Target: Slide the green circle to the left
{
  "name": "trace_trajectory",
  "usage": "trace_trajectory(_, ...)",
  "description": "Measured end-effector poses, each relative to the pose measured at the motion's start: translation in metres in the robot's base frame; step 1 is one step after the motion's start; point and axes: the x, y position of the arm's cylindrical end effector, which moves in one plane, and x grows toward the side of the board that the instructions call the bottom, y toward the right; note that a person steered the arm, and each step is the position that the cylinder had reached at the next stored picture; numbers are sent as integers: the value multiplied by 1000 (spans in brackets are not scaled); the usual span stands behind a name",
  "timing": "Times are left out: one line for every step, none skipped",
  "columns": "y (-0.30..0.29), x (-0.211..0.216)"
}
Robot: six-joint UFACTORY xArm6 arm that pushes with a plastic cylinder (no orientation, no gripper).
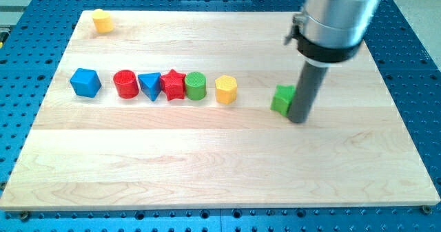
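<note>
Risk: green circle (196,86) sits mid-board toward the left edge, touching the red star (173,85) on its left in a tight row with blue triangle (149,86) and red cylinder (125,84), so a leftward shove likely drags the row along; yellow hexagon (226,89) just right of it blocks a straight approach. My tip (298,119) is well right of it, touching the green block (282,99), which could get pushed instead. Rod is upright, toward the right edge; no gripper, so no jaw state.

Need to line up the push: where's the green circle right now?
The green circle sits left of the board's middle, in the row of blocks, touching the red star on its left, with the yellow hexagon just to its right.
</note>
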Motion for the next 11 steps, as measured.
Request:
trace_trajectory(-35, -12)
trace_trajectory(-5, -13)
trace_trajectory(16, -34)
trace_trajectory(15, -19)
trace_trajectory(10, -10)
trace_trajectory(24, -25)
trace_trajectory(5, -34)
trace_trajectory(-7, -19)
trace_trajectory(-27, -19)
trace_trajectory(-17, -4)
trace_trajectory(33, -68)
